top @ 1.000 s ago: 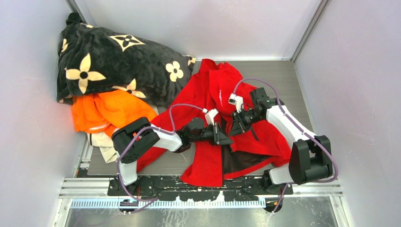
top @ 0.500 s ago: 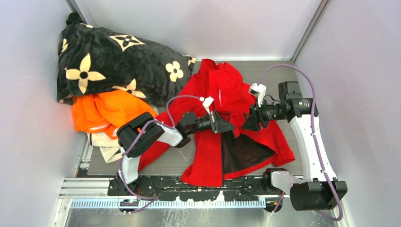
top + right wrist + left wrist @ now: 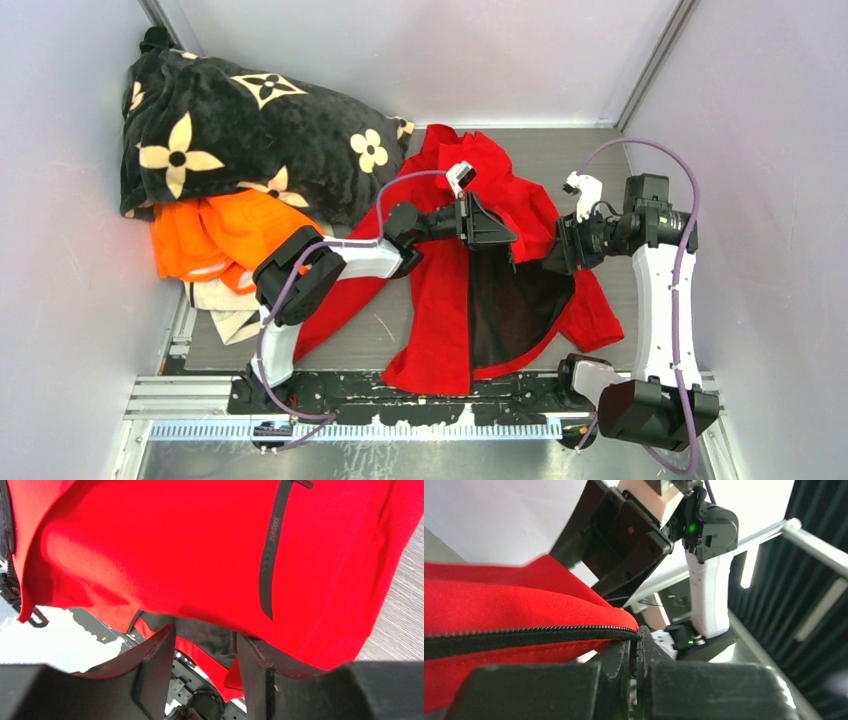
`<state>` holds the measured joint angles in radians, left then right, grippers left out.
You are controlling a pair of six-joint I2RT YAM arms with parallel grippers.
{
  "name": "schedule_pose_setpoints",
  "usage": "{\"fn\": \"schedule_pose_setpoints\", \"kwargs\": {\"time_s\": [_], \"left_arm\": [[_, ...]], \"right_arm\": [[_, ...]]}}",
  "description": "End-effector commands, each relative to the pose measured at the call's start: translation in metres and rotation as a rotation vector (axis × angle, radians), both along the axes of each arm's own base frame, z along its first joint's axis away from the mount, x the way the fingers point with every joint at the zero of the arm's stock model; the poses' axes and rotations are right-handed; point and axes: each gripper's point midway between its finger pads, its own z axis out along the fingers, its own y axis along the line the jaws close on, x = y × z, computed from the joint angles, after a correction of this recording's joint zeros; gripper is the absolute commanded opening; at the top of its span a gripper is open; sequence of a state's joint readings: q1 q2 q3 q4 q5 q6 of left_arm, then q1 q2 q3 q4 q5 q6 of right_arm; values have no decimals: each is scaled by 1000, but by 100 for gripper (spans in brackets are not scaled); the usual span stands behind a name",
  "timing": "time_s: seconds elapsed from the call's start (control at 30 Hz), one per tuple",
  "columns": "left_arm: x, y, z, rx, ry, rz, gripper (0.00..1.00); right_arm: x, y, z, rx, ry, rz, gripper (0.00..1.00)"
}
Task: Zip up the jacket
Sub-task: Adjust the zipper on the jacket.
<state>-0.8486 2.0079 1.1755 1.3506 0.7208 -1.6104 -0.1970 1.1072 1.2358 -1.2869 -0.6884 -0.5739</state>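
The red jacket [image 3: 440, 290] lies spread on the table, its front open and the dark lining [image 3: 510, 300] showing. My left gripper [image 3: 510, 238] is shut on the jacket's front edge and holds it lifted above the table. In the left wrist view the black zip tape [image 3: 524, 636] runs straight into the closed jaws of the left gripper [image 3: 638, 636]. My right gripper [image 3: 552, 260] hovers just right of it, over the jacket's right panel. Up close, the right gripper [image 3: 205, 647] stands open under red cloth, with the dark pocket slit [image 3: 270, 555] above and lining beyond the gap.
A black flower-patterned blanket [image 3: 230, 130] is heaped at the back left, with an orange garment [image 3: 230, 235] under its near edge. White walls close in left, back and right. Bare grey table [image 3: 600, 160] shows behind the right arm.
My right gripper has opened, let go of the jacket and drawn back to the right. My left gripper has carried the zip edge up and further away, exposing more lining.
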Motion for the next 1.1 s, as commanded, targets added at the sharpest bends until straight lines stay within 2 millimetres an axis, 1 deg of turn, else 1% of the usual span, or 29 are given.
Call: {"fn": "schedule_pose_setpoints", "kwargs": {"time_s": [0.0, 0.07, 0.1, 0.17, 0.2, 0.3, 0.37, 0.43, 0.5, 0.53, 0.6, 0.67, 0.73, 0.83, 1.0, 1.07], "left_arm": [[-18, 4, 25, -39, 168, -150, 0], [-11, 5, 28, -51, 253, -133, 0], [-7, 5, 30, -62, 286, -120, 0], [4, 7, 37, -93, 372, -87, 0], [10, 8, 40, -113, 418, -70, 0], [28, 12, 50, -172, 548, -34, 0], [37, 12, 50, -184, 610, -12, 0], [42, 9, 47, -169, 654, 11, 0], [46, 7, 43, -151, 685, 34, 0], [48, 6, 42, -147, 696, 41, 0], [49, 4, 44, -154, 709, 42, 0], [48, 2, 48, -162, 716, 33, 0], [47, -1, 54, -169, 715, 24, 0], [46, -1, 62, -182, 712, 16, 0], [43, 1, 77, -207, 704, 6, 0], [41, 3, 83, -216, 697, -1, 0]], "right_arm": [[-4, 0, 20, -16, -112, 63, 59], [-22, 15, 34, 24, -166, 197, 66], [-29, 20, 40, 32, -198, 252, 71], [-41, 26, 49, 23, -272, 357, 82], [-46, 29, 53, 16, -308, 397, 86], [-49, 36, 66, 12, -429, 487, 90], [-47, 40, 73, 10, -501, 519, 94], [-37, 39, 82, -8, -559, 499, 95], [-17, 32, 92, -33, -602, 400, 95], [-3, 26, 97, -52, -628, 331, 95], [21, 13, 100, -87, -687, 199, 99], [34, 6, 101, -113, -752, 130, 100], [40, 7, 103, -108, -792, 105, 100], [42, 15, 100, -90, -816, 100, 100], [51, 22, 102, -106, -931, 43, 100], [58, 22, 100, -128, -957, 13, 100]]}}
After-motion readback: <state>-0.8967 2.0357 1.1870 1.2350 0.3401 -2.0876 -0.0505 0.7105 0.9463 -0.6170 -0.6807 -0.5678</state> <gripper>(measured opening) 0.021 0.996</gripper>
